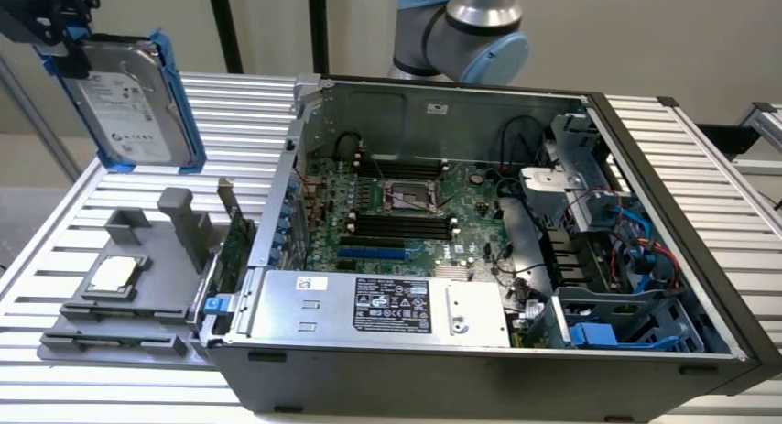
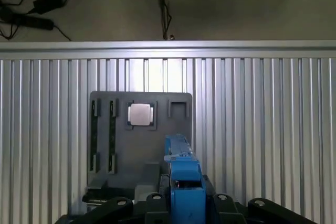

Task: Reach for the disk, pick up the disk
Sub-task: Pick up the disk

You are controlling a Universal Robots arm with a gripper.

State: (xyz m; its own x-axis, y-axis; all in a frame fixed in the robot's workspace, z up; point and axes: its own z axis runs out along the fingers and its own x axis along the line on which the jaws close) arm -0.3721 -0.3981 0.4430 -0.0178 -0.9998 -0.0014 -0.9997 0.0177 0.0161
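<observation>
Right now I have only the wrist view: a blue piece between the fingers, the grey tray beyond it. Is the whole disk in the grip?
Observer: Yes. In the exterior view the gripper holds the disk by its blue carrier, and the drive hangs from it, white label facing the camera.
Operator: Is it clear of the table?
Observer: It is in the air, tilted, touching neither the table nor the grey tray.
Operator: Anything nearby that I lack?
Observer: An open computer case stands on the table, to the exterior view's right of the tray, apart from the disk.
</observation>
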